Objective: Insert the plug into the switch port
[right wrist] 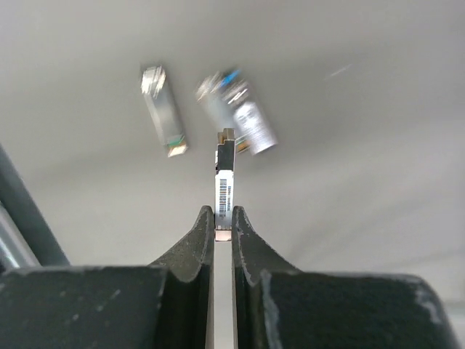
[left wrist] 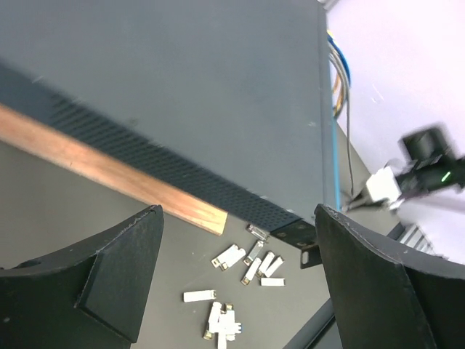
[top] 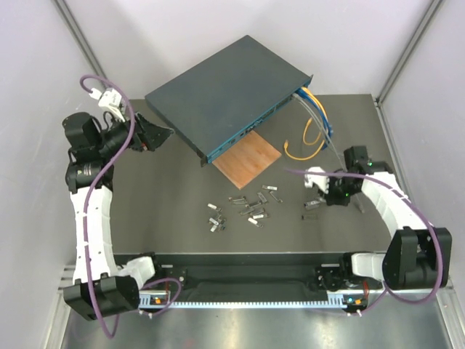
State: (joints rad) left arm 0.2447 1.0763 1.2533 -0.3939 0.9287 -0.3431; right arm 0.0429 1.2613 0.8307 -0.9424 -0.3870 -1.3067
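Well, the dark tabletop point(top: 145, 218) is the biggest thing. The switch point(top: 218, 94) lies on it in the upper middle of the top view, turned slantwise. Its thin teal front face point(top: 254, 129) looks toward the lower right of the frame. A brown board point(top: 247, 161) lies right at that face, maybe tucked under it; I cannot tell. Blue, yellow and grey cables point(top: 316, 113) hang out of the right end of the face.

The left end effector point(top: 161, 133) sits just beside the switch's left corner. Its fingers are wide apart with nothing in them. It is the nearer one to the switch, but the right end effector point(right wrist: 224, 218), at the right of the top view, is squeezed tight on the plug point(right wrist: 224, 182).

The plug is long and thin and sticks straight out past the fingertips, down toward the tabletop. From it, the teal face lies up and to the left. I think the plug must be tipped flat and aimed that way.

More little plugs point(top: 247, 207) lie scattered in the middle.
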